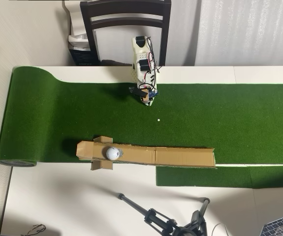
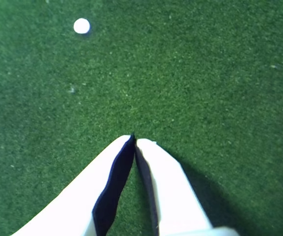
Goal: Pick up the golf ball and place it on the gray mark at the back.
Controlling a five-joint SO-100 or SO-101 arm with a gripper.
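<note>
Sitting in the lower left part of the overhead view, the golf ball rests inside a long cardboard channel that runs left to right along the lower edge of the green turf mat. The ball lies near the left end of the channel, between two small cardboard flaps. I judge it to be hard, light and smooth, so it can slip or roll away if the fingers press it off-center; the best hold is probably across its widest part, one finger on each side. Being round, the ball has no long axis and points nowhere, and I cannot make out any logo at this size. The channel does have a long axis, from left to right in the overhead view, and its walls may limit from which direction the fingers can come down. The gripper is well apart from the ball, near the upper center of the overhead view, and in the wrist view its two white fingers meet at the tips with nothing between them. A tiny white dot on the turf shows at the upper left of the wrist view. The gray mark I cannot find in either view; maybe it is hidden.
</note>
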